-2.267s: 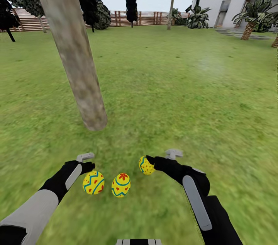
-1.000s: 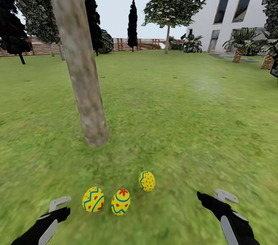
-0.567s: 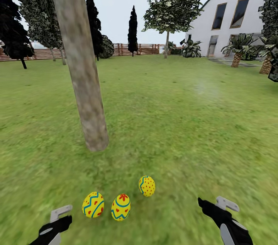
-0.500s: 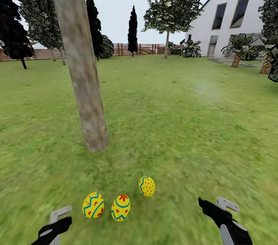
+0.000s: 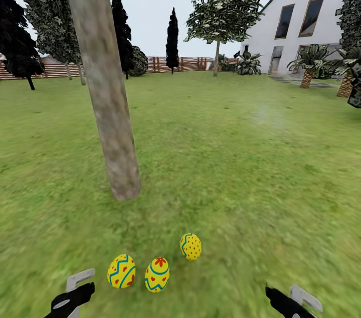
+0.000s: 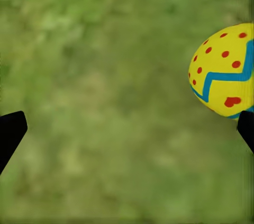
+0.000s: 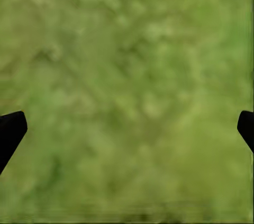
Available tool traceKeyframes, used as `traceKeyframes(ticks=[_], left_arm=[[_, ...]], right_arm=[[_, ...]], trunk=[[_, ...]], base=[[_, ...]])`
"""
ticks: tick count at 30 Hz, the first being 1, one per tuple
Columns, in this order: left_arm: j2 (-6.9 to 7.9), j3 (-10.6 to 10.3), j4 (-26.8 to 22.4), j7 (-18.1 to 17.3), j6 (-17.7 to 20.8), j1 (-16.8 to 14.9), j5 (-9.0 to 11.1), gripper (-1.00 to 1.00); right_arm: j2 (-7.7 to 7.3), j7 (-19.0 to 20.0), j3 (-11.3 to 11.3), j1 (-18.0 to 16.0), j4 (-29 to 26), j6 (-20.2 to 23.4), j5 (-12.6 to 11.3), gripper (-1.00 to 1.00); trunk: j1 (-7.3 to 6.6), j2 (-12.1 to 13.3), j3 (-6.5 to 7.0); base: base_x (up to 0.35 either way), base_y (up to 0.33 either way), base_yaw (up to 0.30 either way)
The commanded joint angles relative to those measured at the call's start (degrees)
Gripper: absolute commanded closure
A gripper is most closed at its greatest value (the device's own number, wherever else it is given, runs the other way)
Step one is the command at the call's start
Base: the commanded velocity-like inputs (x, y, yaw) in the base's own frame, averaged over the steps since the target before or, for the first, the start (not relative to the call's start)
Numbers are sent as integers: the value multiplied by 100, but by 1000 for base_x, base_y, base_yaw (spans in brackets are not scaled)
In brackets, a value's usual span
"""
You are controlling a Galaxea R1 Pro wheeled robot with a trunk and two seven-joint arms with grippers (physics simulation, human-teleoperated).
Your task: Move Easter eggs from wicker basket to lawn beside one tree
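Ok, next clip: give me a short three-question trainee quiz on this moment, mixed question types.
1. True or false: one of the three Easter eggs is held in the right tool.
2. Multiple choice: the eggs lie on the lawn nearest to which thing? A) the white house B) the thick bare tree C) the wooden fence
3. Fill in: in the left wrist view, the left tool is ____, with an egg beside one fingertip.

Key: 1 false; both tools are open and empty. 2 B. 3 open.
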Motion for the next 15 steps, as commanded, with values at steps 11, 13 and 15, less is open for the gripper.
traceKeyframes(ticks=[11, 13, 15], left_arm=[[-120, -52, 163, 27, -315, -2, 38, -100], [-125, -50, 175, 27, -333, -2, 37, -100], [-129, -53, 182, 27, -345, -2, 36, -100]], right_arm=[[3, -37, -8, -59, 1543, -1659, -66, -100], [2, -35, -9, -67, 1657, -1765, -66, -100], [1, -32, -9, -71, 1715, -1821, -67, -100]], trunk=[[-243, 440, 193], [-287, 520, 229], [-331, 601, 265]], base=[[0, 0, 0], [0, 0, 0], [0, 0, 0]])
